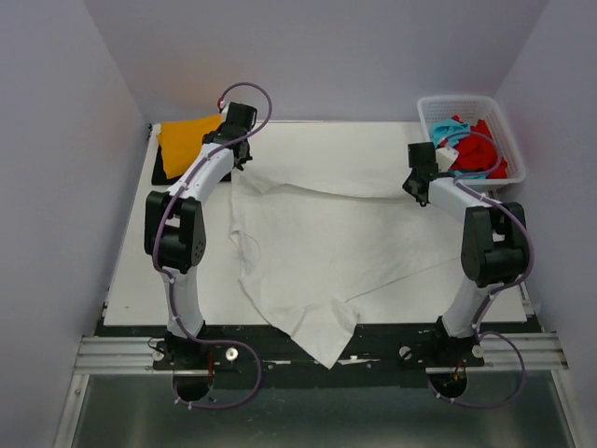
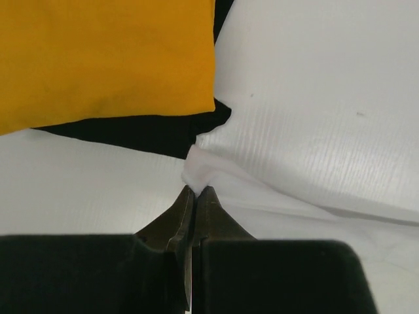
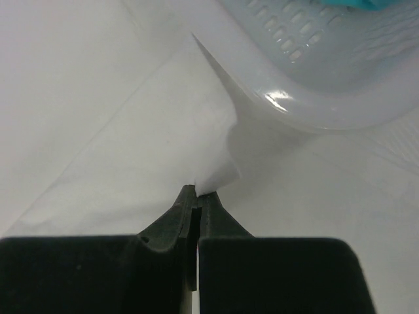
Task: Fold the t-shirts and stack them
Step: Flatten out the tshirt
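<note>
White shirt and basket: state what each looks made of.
White shirt: soft matte cloth, probably a cotton knit; it wrinkles and lies in limp folds. Basket: moulded white plastic, slightly glossy; it has slotted walls and a bright glint on its rim.

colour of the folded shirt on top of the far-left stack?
Orange shirt, over a black shirt; best in left wrist view.

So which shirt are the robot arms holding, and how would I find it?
In the middle of the white table lies a big white shirt, its far corners pinched by the left tool and right tool. Unlike the folded orange shirt and the red shirt in the basket, it's spread open.
</note>
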Robot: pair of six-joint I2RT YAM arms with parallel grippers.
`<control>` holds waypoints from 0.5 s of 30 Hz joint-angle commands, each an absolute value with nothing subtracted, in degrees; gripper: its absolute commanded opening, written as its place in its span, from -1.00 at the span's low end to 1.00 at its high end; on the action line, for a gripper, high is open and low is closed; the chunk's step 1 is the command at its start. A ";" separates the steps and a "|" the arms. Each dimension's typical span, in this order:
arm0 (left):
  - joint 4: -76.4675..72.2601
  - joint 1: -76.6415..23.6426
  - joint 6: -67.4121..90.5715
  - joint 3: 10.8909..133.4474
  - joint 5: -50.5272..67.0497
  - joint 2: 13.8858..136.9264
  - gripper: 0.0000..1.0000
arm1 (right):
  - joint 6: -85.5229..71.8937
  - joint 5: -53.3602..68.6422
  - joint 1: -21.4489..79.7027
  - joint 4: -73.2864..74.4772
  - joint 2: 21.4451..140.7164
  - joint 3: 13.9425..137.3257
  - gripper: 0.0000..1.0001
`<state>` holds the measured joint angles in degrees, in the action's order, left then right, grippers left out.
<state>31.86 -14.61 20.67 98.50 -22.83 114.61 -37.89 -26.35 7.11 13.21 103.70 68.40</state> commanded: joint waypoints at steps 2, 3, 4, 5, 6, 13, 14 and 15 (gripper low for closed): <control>31.57 -14.33 22.59 103.16 -20.53 114.29 -1.00 | -35.96 -26.03 6.77 6.23 104.08 70.44 -0.98; 31.55 -14.28 22.59 103.47 -21.25 114.63 -1.00 | -36.12 -26.68 6.81 6.00 104.14 70.45 -0.98; 31.70 -14.25 22.74 103.96 -21.38 115.13 -1.00 | -36.67 -27.07 6.77 5.54 104.36 70.49 -0.99; 32.10 -14.24 22.97 104.75 -21.32 115.79 -1.00 | -36.53 -26.74 6.77 4.35 104.81 70.64 -0.99; 32.73 -14.20 23.22 105.56 -21.27 116.43 -1.00 | -36.25 -26.15 6.77 3.78 105.35 71.01 -0.99; 35.58 -13.90 27.01 110.78 -20.25 120.38 -1.00 | -35.05 -30.97 6.71 5.65 111.93 78.93 -0.99; 36.48 -13.80 27.64 111.93 -19.86 121.49 -1.00 | -34.74 -31.30 6.77 5.77 112.94 80.08 -0.99; 37.74 -13.71 28.20 113.41 -19.54 122.31 -1.00 | -34.20 -31.48 6.77 5.74 113.81 81.06 -0.98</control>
